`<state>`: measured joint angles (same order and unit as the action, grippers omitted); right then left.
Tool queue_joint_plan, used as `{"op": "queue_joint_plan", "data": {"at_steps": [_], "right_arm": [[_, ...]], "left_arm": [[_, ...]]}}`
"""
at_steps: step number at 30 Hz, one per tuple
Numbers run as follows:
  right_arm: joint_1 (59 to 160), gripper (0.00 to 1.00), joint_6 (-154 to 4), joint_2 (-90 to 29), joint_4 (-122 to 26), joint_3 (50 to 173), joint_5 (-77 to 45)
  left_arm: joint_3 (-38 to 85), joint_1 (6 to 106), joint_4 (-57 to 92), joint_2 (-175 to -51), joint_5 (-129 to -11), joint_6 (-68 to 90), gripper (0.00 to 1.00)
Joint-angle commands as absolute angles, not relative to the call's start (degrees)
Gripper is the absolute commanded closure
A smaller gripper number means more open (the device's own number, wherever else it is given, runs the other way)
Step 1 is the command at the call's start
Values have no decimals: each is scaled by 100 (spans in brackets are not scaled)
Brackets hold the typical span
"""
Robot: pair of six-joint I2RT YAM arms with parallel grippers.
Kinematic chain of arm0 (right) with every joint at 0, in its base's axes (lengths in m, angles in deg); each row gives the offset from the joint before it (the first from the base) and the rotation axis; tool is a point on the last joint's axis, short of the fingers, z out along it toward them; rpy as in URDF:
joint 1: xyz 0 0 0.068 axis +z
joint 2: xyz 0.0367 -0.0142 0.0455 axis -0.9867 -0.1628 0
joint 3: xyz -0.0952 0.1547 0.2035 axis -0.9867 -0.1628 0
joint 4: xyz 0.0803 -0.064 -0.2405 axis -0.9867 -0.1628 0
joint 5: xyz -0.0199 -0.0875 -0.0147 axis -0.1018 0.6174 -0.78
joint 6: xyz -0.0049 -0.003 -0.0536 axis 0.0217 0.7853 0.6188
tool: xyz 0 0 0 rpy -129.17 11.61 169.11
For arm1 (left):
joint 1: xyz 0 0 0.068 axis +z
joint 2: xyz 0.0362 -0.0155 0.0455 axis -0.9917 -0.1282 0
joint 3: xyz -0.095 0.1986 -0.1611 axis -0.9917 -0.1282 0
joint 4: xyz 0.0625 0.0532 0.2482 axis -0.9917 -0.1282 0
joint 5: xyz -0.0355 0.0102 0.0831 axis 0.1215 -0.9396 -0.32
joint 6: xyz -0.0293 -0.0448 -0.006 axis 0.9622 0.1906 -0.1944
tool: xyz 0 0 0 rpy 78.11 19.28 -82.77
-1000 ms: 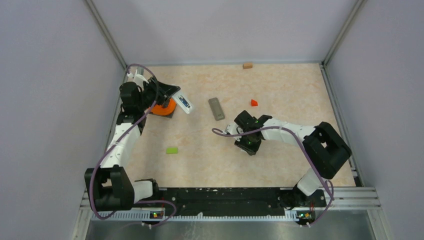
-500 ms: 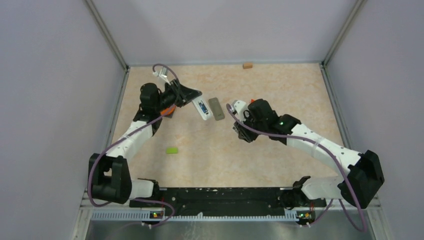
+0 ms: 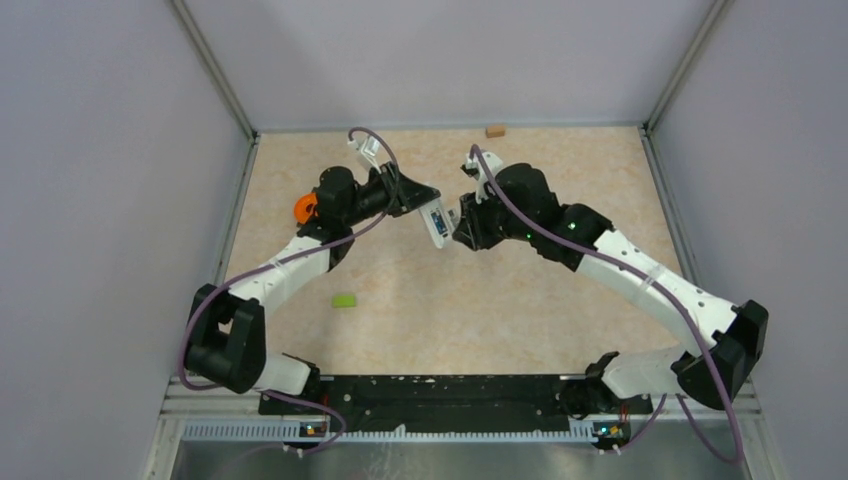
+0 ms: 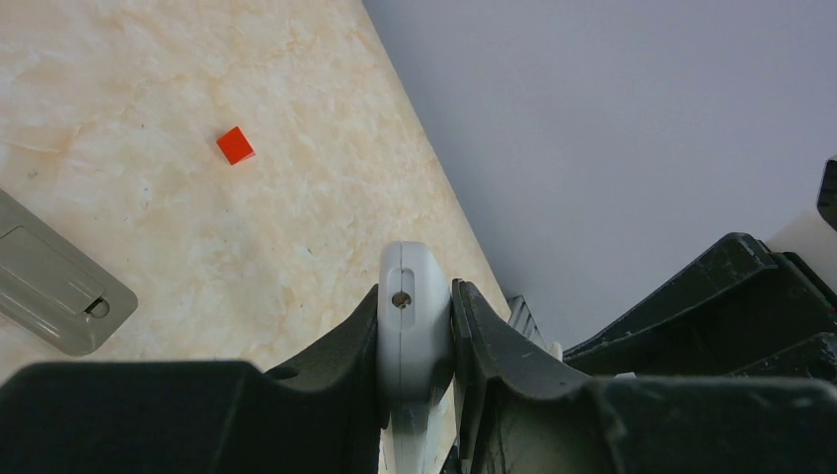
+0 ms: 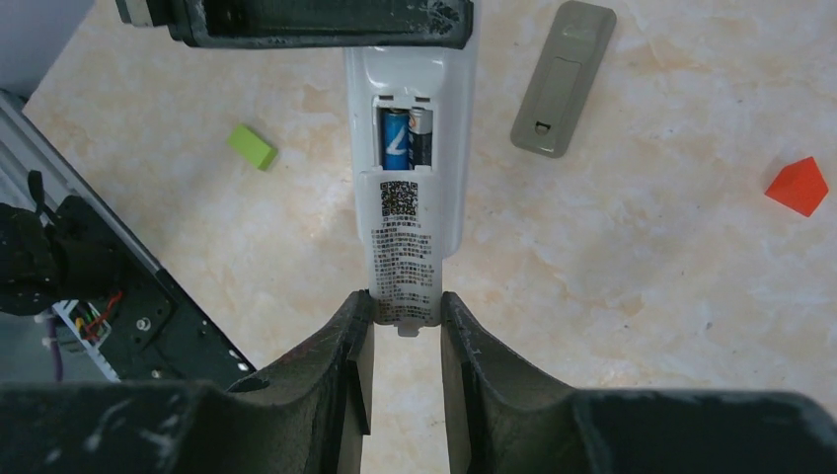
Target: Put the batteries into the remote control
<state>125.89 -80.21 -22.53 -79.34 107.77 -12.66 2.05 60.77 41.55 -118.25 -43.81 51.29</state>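
My left gripper is shut on the white remote control and holds it above the table; the remote's end shows between its jaws in the left wrist view. In the right wrist view the remote has its back open, with a blue battery and a dark battery side by side in the compartment. My right gripper holds the remote's loose, labelled battery cover, both fingertips touching its sides. In the top view the right gripper meets the remote from the right. No other batteries show.
A grey remote lies face down on the table under the white one. A red wedge lies to its right. A green block lies nearer the bases, an orange object at the left, and a tan block by the back wall.
My left arm carried the remote right, away from the orange object, to mid-table. My right arm swung up and left, bringing the battery cover it already held up to the remote.
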Motion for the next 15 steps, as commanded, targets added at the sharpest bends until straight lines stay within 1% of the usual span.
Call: {"op": "queue_joint_plan", "data": {"at_steps": [1,6,15], "right_arm": [[12753,77,-8615,-2583,-8237,11294,-937],[12772,77,-8846,-2796,-8190,11391,-912],[12879,77,-8781,-3050,-8137,11609,-894]], "left_arm": [[459,5962,4653,-11773,-4608,4898,100],[444,5926,4518,-11681,-4665,4781,100],[389,5890,4424,-11588,-4609,4694,100]]}}
